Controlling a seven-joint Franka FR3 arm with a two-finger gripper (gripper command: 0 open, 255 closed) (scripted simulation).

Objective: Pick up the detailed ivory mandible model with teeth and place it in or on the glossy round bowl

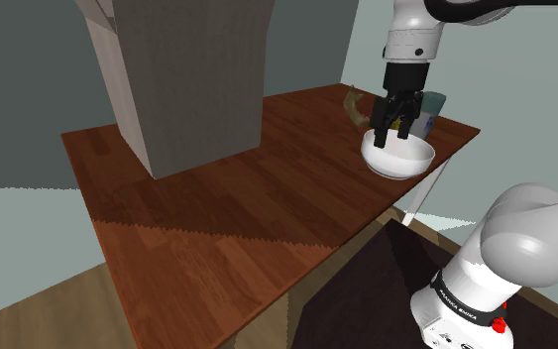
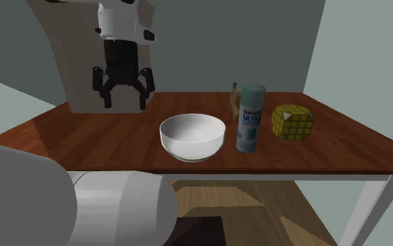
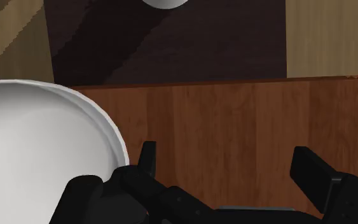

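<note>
jaws: apart, empty, over worktop beside white bowl (image 2: 193, 145) | tan mandible model (image 2: 234, 98): on worktop just behind blue spray can (image 2: 250, 120), outside bowl | yellow cube (image 2: 292, 123): near can, toward worktop corner

Arm (image 1: 536, 236): rounded, glossy white tubular links with dark grey to black joints (image 1: 462, 8); a white cylindrical wrist segment (image 1: 411, 42) ringed by a thin grey band; on the lowest link, a line of small white lettering on a black band (image 1: 468, 297), too small to read, beside a small red mark (image 1: 501, 323). Gripper (image 2: 125, 102): all black, with a boxy palm block under the white flange, branching into two angular linkage arms that end in short, flat, squared fingers (image 3: 311, 167). A small white housing (image 2: 148, 33) projects from the flange's side.
</note>
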